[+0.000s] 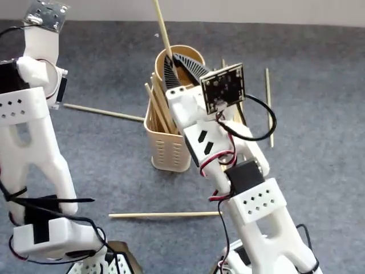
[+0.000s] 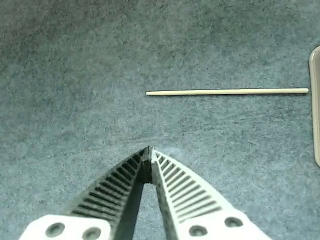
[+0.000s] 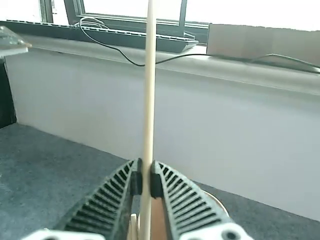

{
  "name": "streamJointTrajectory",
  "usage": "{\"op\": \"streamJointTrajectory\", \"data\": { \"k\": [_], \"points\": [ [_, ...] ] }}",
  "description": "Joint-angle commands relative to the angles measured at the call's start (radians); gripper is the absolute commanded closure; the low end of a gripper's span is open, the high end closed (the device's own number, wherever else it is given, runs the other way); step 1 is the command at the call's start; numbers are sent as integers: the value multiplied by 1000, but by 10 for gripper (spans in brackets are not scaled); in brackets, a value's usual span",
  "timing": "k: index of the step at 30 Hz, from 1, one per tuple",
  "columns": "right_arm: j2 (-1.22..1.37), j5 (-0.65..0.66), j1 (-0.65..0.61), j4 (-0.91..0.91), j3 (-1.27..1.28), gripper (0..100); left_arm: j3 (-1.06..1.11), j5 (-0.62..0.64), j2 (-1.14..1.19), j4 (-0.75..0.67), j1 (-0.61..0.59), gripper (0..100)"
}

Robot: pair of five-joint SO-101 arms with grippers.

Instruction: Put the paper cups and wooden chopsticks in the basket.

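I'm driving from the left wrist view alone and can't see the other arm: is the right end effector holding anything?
Observer: Yes. The right end effector is shut on a held chopstick that points up, above the basket.
Operator: Is anything in the basket?
Observer: Several bundled chopsticks stand in it. A paper cup shows at its far end, but I cannot tell whether it sits inside.
Operator: Any strays besides the chopstick I see?
Observer: A loose chopstick lies on the mat near the arms' bases.
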Motion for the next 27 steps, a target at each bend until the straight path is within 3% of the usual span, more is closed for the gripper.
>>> {"op": "streamJointTrajectory", "data": {
  "k": [1,8,14,16,19,22,27],
  "points": [
    [21,2,-4,-21,-47,993,-33,2,-2,-2,-7,995],
    [104,2,19,-183,31,993,-31,2,-2,5,-7,995],
    [84,9,22,-179,111,987,-31,-78,-2,35,-7,985],
    [54,9,31,-139,147,954,4,-84,-10,44,-4,925],
    [12,9,33,-71,188,837,114,-209,-15,44,50,854],
    [-33,12,38,-7,214,734,217,-272,-15,44,105,867],
    [-180,81,51,237,125,721,375,-388,-81,46,188,896]
  ]
}}
